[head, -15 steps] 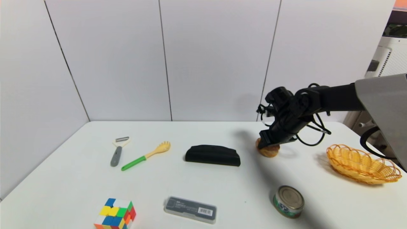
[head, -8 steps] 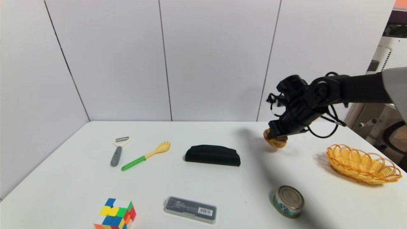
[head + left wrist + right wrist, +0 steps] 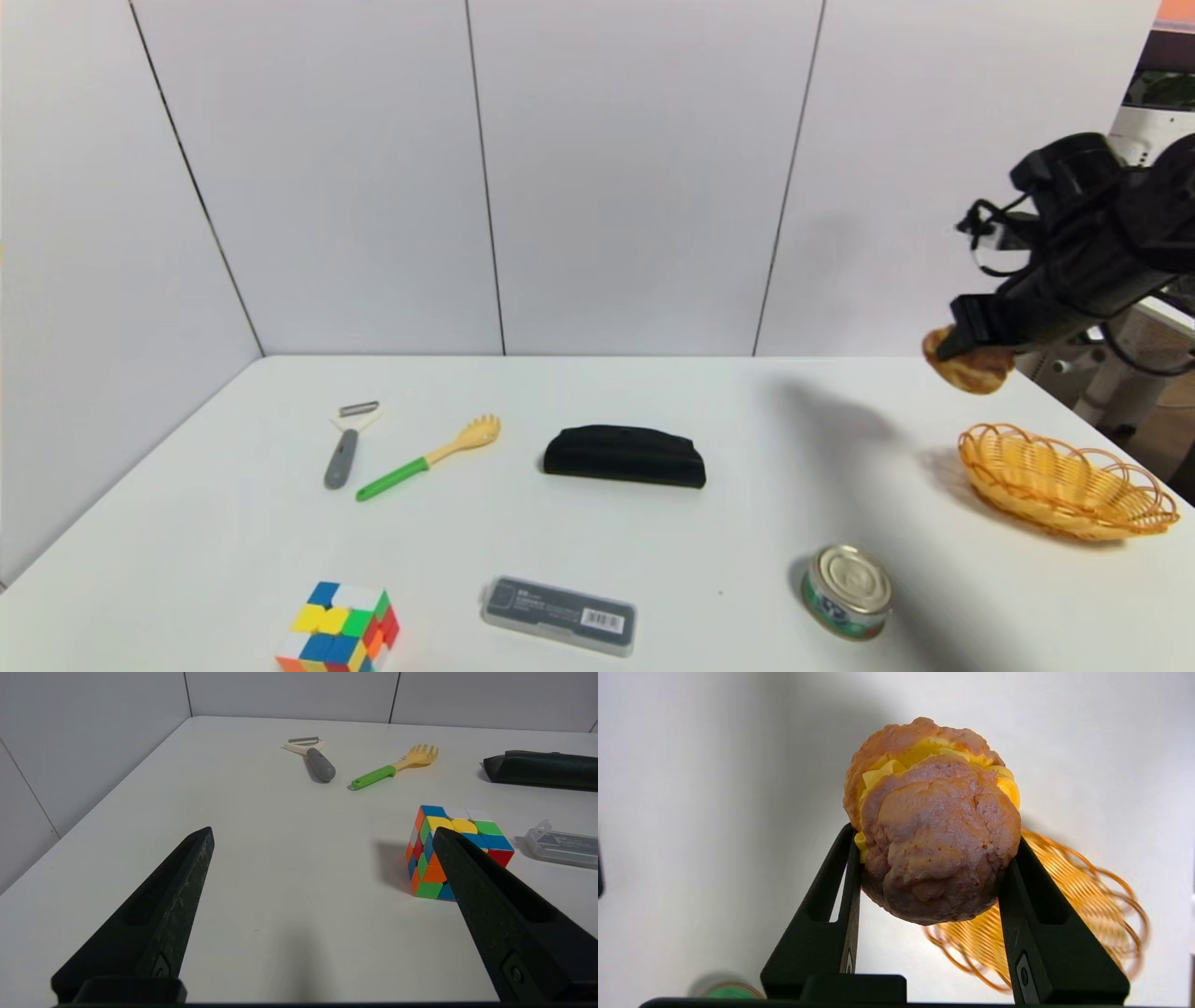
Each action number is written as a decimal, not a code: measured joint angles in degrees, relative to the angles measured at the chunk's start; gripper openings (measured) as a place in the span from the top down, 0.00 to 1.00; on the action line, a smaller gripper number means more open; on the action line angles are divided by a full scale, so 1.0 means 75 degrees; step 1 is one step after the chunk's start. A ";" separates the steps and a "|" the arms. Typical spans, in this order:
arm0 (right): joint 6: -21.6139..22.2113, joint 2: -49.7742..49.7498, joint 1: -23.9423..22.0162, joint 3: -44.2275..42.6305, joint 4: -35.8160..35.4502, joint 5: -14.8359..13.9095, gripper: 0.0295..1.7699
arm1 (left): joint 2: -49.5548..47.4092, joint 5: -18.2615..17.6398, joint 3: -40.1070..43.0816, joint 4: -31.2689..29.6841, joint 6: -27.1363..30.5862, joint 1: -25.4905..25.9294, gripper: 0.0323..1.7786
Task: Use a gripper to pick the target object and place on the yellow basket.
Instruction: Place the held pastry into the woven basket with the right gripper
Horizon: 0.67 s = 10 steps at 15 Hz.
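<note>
White table below, we hold the bun clamped in our right gripper, airborne upper right; basket drop remains.

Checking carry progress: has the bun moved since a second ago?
Yes. The bun, held in the right gripper, has risen off the table and travelled right, away from the black pouch, toward the yellow basket.

A robotics lab or test room, most likely. A plain white table is set into a corner of bare white panel walls, and unrelated items lie spread across it: a puzzle cube at the near left edge, a vegetable peeler, a tin can. Past the far right corner, white equipment is only partly visible.
</note>
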 joint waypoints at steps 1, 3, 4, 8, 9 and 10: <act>-0.0010 -0.0208 -0.0374 0.0265 0.0026 0.0003 0.54 | 0.0000 0.0000 0.0000 0.0000 -0.0003 0.0000 0.05; -0.0010 -0.0525 -0.0933 0.0806 0.0037 0.0003 0.54 | 0.0000 -0.0003 0.0000 0.0000 0.0000 0.0000 0.05; 0.0023 -0.0647 -0.1154 0.1055 0.0037 0.0010 0.54 | 0.0000 -0.0003 0.0000 0.0000 -0.0003 0.0000 0.05; 0.0023 -0.1044 -0.1447 0.2016 0.0034 0.0029 0.54 | 0.0000 0.0000 0.0000 0.0000 0.0000 0.0000 0.05; 0.0023 -0.1102 -0.1455 0.2217 0.0015 0.0041 0.54 | 0.0000 -0.0003 0.0000 0.0000 0.0000 0.0000 0.05; 0.0029 -0.1125 -0.1466 0.2349 -0.0003 0.0036 0.54 | 0.0000 0.0000 0.0000 0.0000 -0.0003 0.0000 0.05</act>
